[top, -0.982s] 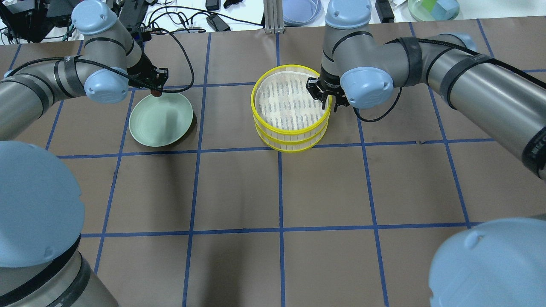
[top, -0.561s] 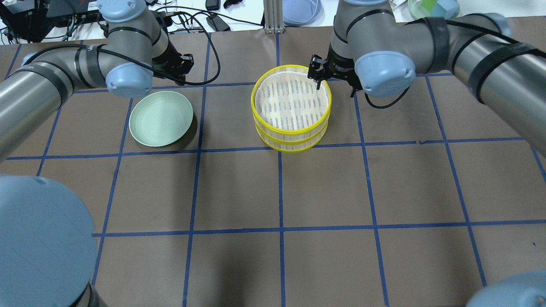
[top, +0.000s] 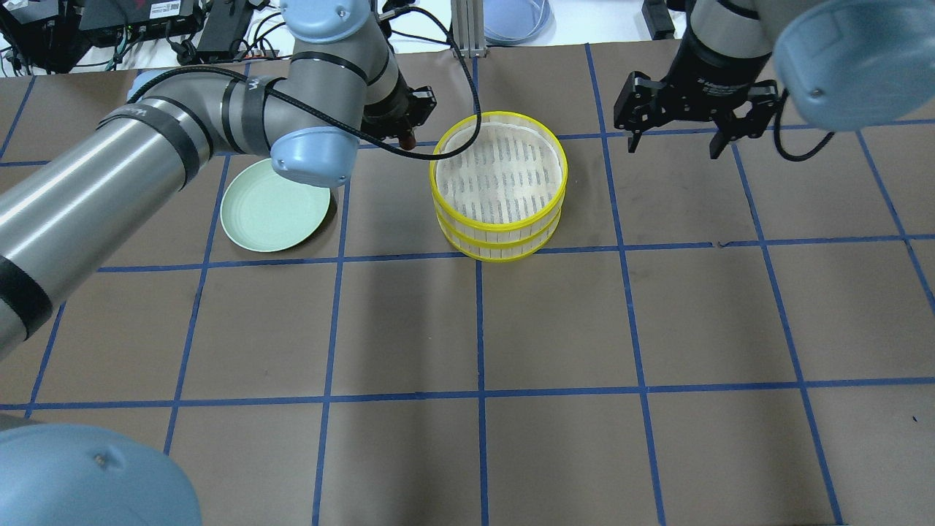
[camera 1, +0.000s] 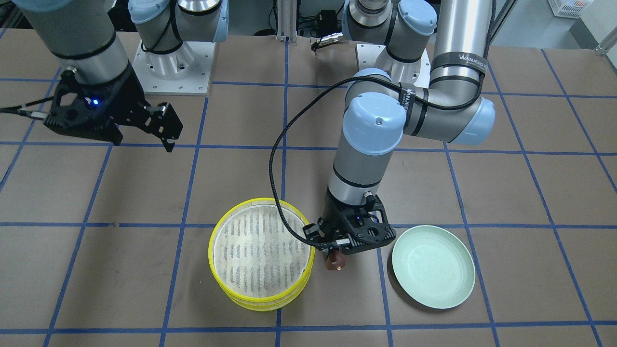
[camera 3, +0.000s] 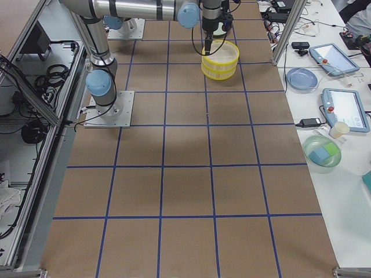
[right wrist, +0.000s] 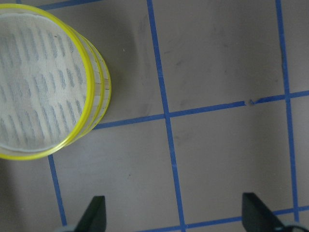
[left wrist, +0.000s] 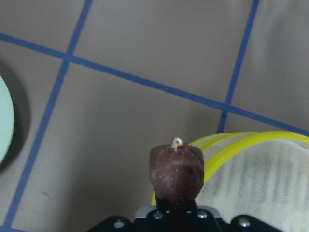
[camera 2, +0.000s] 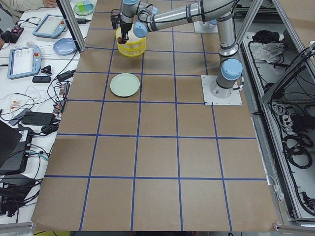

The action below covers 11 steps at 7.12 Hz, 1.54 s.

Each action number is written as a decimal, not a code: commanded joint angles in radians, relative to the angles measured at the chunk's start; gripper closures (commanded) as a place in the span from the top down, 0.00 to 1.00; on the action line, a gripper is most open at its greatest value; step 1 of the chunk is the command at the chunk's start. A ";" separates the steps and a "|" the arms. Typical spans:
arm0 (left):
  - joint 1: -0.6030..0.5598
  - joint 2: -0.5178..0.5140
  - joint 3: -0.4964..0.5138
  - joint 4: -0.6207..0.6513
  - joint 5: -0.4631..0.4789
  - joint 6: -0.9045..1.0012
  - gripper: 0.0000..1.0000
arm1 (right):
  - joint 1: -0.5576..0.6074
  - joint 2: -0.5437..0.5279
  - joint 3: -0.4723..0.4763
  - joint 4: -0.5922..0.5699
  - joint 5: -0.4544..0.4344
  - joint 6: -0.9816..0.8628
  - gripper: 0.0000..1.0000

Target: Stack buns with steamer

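The steamer (top: 500, 244) stands as two yellow-rimmed tiers, one on the other, and the top mesh is bare. My left gripper (top: 404, 136) is shut on the dark reddish-brown bun (camera 1: 335, 261) and holds it just outside the steamer's rim, above the table. In the left wrist view the brown bun (left wrist: 176, 170) sits beside the yellow rim (left wrist: 241, 145). My right gripper (top: 676, 146) is open and empty, raised to the right of the steamer. The right wrist view shows its fingers (right wrist: 98, 212) wide apart. The cream-white bun is out of view.
A pale green plate (top: 248, 226) lies empty to the left of the steamer, also seen in the front view (camera 1: 448, 294). Blue tape lines grid the brown table. Cables, tablets and bowls lie beyond the far edge.
My left gripper has carried the brown bun from above the plate rightward to the steamer's rim. My right gripper has left the steamer's rim and moved up and to the right.
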 commanded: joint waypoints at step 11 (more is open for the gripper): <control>-0.021 -0.008 -0.022 -0.069 -0.140 -0.142 1.00 | 0.059 0.038 -0.109 -0.004 -0.020 -0.086 1.00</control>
